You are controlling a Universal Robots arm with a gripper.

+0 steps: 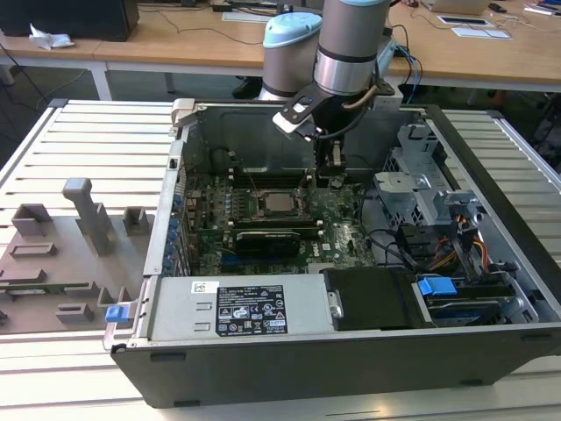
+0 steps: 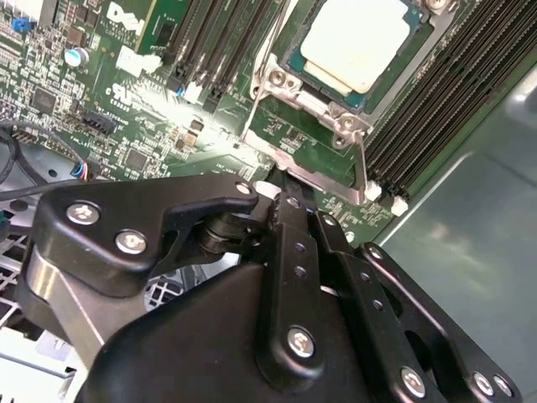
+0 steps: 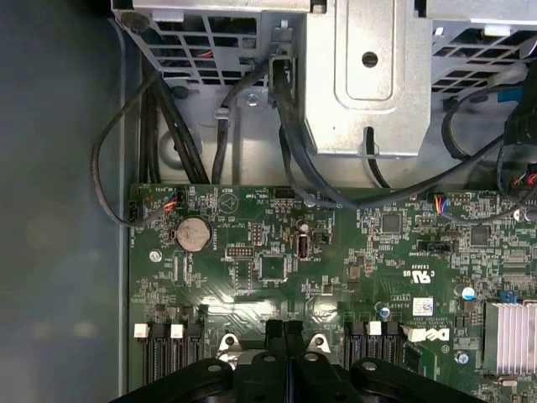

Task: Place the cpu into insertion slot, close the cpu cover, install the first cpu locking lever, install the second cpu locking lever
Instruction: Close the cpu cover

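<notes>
1. We see the gripper [image 1: 331, 168] lowered inside the open computer case [image 1: 351, 364], over the green motherboard [image 1: 346, 232] and just to the exterior view's right of the socket.
2. In the first wrist view its black fingers [image 3: 273, 336] are pressed together, and we make out nothing between them.
3. The cpu [image 2: 357, 42] lies flat in the insertion slot [image 2: 292, 60], its pale metal top facing up.
4. The cpu cover [image 2: 315, 99] is still open, raised at the socket's edge by the fingertips.
5. A thin wire locking lever [image 2: 363, 164] runs along the socket's edge close to the fingertips; we cannot tell whether it is latched.
6. Long black memory slots [image 2: 453, 92] run beside the socket, and a coin cell battery [image 3: 191, 232] sits on the board.
</notes>
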